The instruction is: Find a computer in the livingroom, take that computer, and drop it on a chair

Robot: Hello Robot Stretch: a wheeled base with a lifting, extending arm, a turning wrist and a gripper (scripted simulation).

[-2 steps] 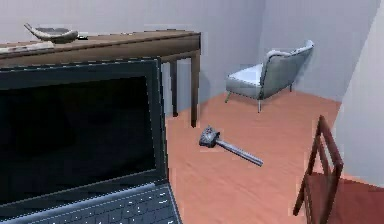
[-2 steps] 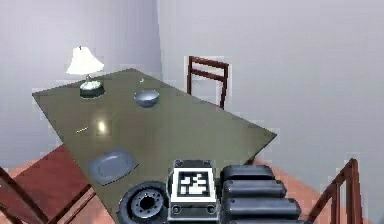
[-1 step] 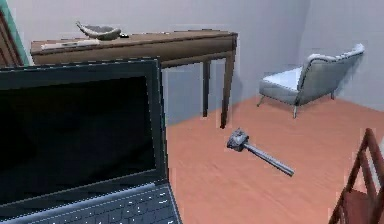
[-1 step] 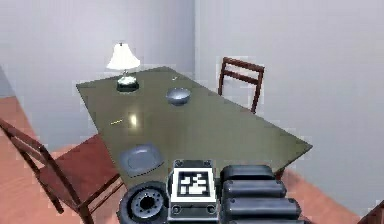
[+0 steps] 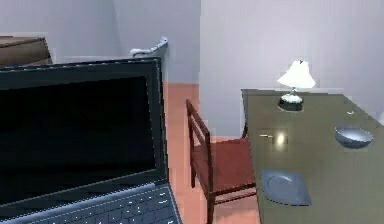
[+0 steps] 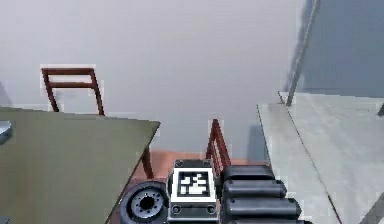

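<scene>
Black-screened laptop [image 5: 80, 130], lid up, large at the forward view's lower left, keyboard along the bottom edge. Just right of it, red-brown chair [image 5: 226, 160] drawn up to green table [image 5: 320, 125] bearing lamp [image 5: 296, 80], bowl [image 5: 353, 136] and plate [image 5: 286, 186]. Low in the arm side view, dark gripper [image 6: 148, 205] beside white marked square [image 6: 192, 185]; cannot tell its grip, nor whether anything held.

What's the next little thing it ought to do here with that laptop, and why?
Probably roll forward a little, toward the chair. The laptop shows close at the forward view's left, while the chair's red seat lies bare farther ahead, beside the table.
</scene>
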